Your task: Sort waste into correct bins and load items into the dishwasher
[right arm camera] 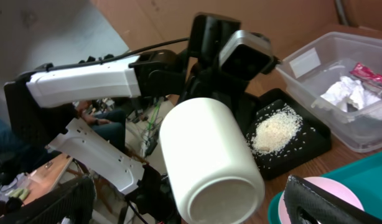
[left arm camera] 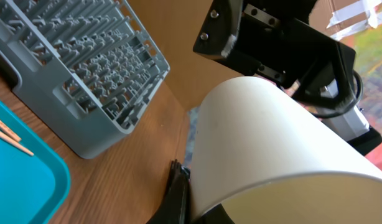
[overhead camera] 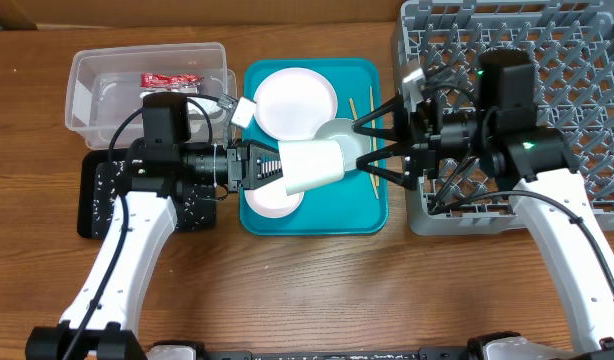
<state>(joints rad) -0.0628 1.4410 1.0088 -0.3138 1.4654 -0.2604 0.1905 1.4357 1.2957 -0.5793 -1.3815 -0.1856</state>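
While our left gripper clamps the white cup by one end, sideways above the teal tray, our right gripper faces it from 3 o'clock, jaws spread wide. We read this as a handover toward the grey dish rack, further out at 3 o'clock. Next, the right must close on the free end before the left lets go.

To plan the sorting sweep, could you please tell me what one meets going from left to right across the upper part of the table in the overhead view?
clear tub → large plate → chopsticks → grey dish rack
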